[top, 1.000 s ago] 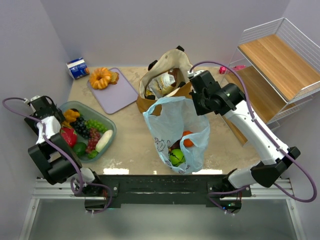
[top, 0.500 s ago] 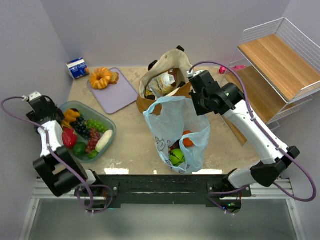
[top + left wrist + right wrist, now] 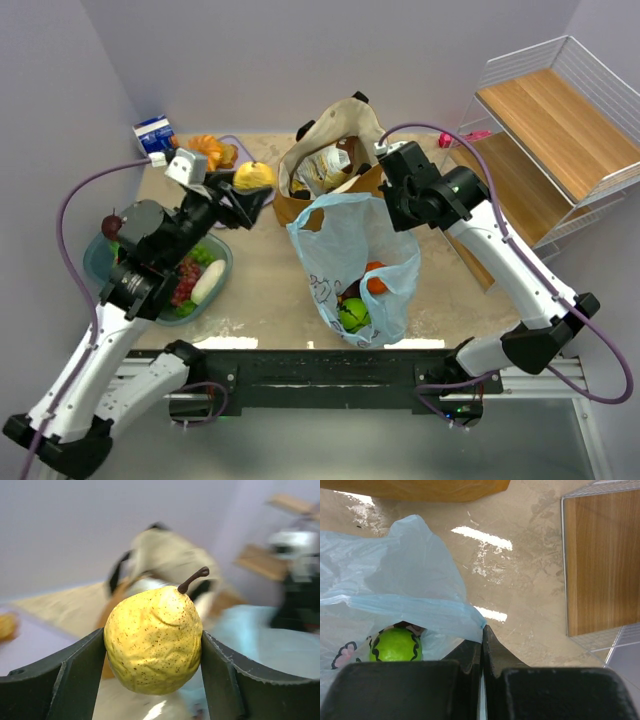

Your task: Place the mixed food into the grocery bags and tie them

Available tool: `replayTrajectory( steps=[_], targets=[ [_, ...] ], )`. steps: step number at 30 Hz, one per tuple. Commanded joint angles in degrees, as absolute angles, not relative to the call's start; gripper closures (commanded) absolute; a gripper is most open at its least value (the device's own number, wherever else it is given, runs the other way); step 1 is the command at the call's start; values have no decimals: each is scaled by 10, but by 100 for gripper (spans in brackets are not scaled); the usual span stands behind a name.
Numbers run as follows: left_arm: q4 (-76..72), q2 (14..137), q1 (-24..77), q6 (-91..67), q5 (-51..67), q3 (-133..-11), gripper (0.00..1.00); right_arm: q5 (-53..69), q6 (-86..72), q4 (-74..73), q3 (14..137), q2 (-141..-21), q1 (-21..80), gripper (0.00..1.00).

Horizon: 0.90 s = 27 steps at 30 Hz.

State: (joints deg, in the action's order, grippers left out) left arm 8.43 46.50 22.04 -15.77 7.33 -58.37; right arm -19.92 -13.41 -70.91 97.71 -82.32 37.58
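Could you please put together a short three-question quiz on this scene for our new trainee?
1. True or false: the left tool holds a pear.
2. Which fruit lies in the blue bag? A) apple B) melon C) pineapple
3. What is the right tool shut on?
Key: 1 true; 2 B; 3 the blue bag's rim.
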Motion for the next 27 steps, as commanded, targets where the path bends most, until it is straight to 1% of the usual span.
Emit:
replayTrajectory(
  steps=[1,2,4,5,7,8,12,15,17,18,19,20,21,22,27],
  targets=[
    [-9,501,432,-206,69,-650,51,-193,-130,-695,983,-814,376,100],
    [-11,531,475,-192,23,-659,51,-194,-130,-695,980,-813,377,100],
    [-17,568,576,-155,2,-689,49,-194,-131,-698,976,-808,376,100],
    [-11,610,597,-146,-12,-701,49,-196,-131,-700,975,-806,377,100],
    [-1,652,619,-136,-4,-734,48,-200,-132,-703,974,-802,377,100],
    [29,681,620,-136,-3,-737,48,-201,-133,-705,974,-798,377,100],
    [57,717,621,-134,-19,-738,44,-212,-134,-712,972,-788,376,100],
    [83,729,620,-132,-56,-744,41,-214,-136,-713,969,-785,377,100],
    [91,734,619,-132,-71,-744,35,-213,-136,-713,969,-786,376,100],
    [96,735,619,-132,-75,-745,30,-214,-136,-711,969,-787,377,100],
    [100,737,619,-134,-79,-750,20,-214,-135,-711,969,-787,376,100],
    [111,743,618,-134,-83,-752,13,-214,-136,-711,970,-787,377,100],
    [114,744,618,-133,-83,-755,4,-214,-135,-711,970,-789,376,100],
    [117,747,618,-129,-81,-758,0,-214,-135,-711,970,-789,376,100],
    [116,750,613,-91,-55,-767,0,-213,-136,-712,972,-791,376,100]
  ],
)
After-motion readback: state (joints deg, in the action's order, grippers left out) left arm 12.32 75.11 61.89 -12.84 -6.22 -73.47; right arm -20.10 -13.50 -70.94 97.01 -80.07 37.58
